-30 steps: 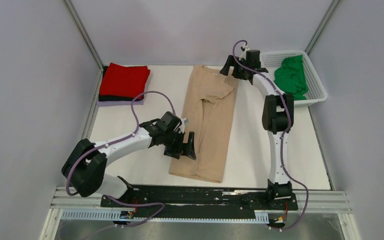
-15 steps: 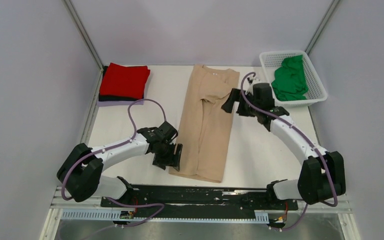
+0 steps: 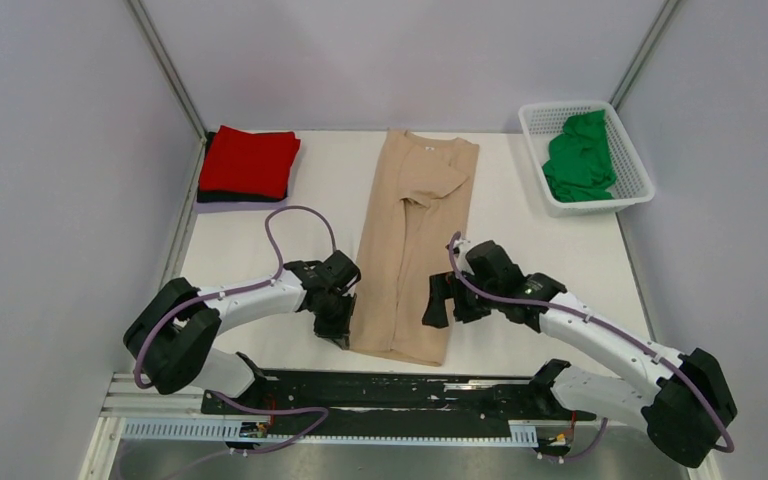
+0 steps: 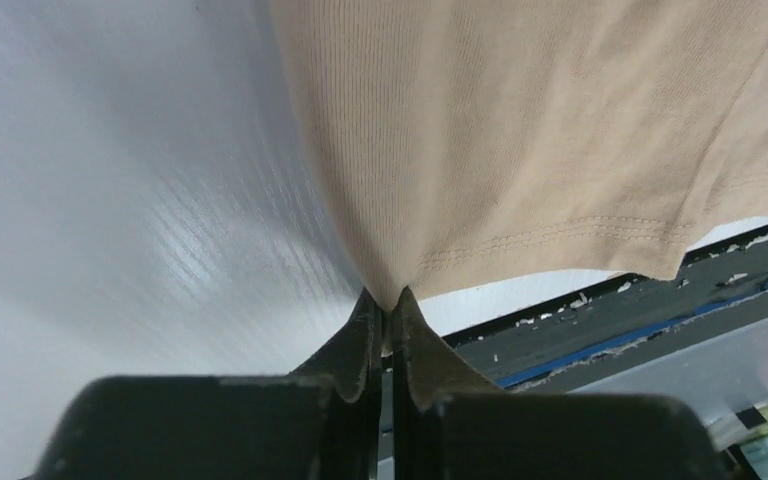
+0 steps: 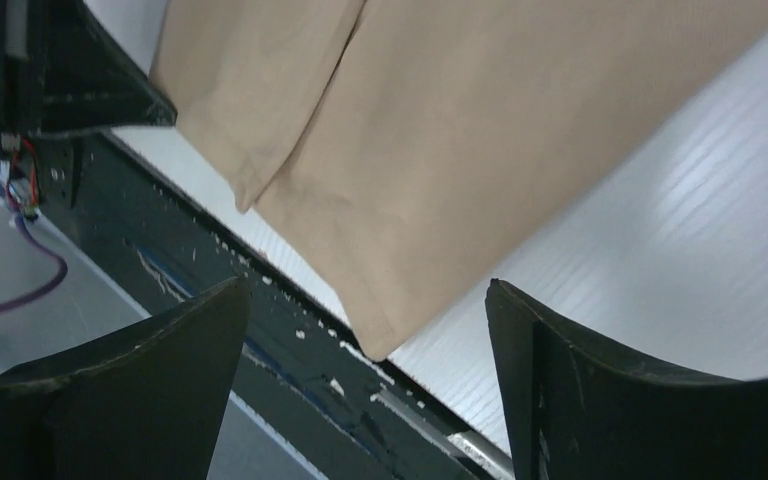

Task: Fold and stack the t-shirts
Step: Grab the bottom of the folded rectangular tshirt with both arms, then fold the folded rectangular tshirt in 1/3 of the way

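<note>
That tan shirt (image 3: 415, 250), lying in a long strip mid-counter (image 3: 230, 240), is light, floppy cloth, so grab it by the near hem corners: your left end effector (image 4: 388, 300) pinches one, and the right end effector (image 5: 365, 300) hangs spread over the other.

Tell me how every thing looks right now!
tan shirt, folded into a long strip, lying flat
red shirt, folded, lying on the dark shirt
dark shirt, folded, under the red shirt
green shirt, crumpled, in the basket
basket, upright, holding the green shirt
left gripper, shut on the tan shirt's near left corner
right gripper, open at the near right corner, holding nothing
</note>
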You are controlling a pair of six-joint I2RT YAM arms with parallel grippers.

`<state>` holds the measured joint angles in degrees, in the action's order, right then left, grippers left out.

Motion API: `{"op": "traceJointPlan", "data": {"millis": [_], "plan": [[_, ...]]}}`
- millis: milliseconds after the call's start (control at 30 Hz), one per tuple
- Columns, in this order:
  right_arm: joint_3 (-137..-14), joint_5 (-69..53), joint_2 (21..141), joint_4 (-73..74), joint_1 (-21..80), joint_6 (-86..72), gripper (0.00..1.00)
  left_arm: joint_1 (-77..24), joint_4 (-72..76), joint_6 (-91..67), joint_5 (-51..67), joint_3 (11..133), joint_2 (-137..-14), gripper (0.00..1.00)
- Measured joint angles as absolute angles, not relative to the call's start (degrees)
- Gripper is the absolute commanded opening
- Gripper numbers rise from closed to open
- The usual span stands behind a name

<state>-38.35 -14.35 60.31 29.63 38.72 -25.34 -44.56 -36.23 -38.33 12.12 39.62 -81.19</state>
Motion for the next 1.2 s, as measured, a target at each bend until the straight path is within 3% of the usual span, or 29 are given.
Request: {"op": "traceJointPlan", "data": {"millis": [333, 567, 700, 833, 1200], "plan": [[-34.7, -16.1, 63.9, 35.7, 53.5, -32.0, 0.7, -44.6, -36.5, -38.7, 12.1, 39.8, -80.9, 0.0], [-33.0, -11.6, 67.9, 34.1, 54.7, -38.4, 0.57, -44.6, -36.2, -39.2, 12.2, 39.4, -80.5, 0.0], [-30.6, -10.8, 68.4, 32.5, 54.7, -41.1, 0.27, -44.6, -35.9, -39.4, 12.1, 39.0, -80.1, 0.0], [-29.0, -10.5, 67.8, 31.9, 54.7, -43.4, 0.1, -44.7, -36.4, -39.3, 11.4, 38.7, -78.9, 0.0], [-29.5, -3.9, 58.3, 29.5, 51.6, -43.2, 0.06, -44.1, -36.8, -38.9, 11.0, 43.5, -73.3, 0.0]]}}
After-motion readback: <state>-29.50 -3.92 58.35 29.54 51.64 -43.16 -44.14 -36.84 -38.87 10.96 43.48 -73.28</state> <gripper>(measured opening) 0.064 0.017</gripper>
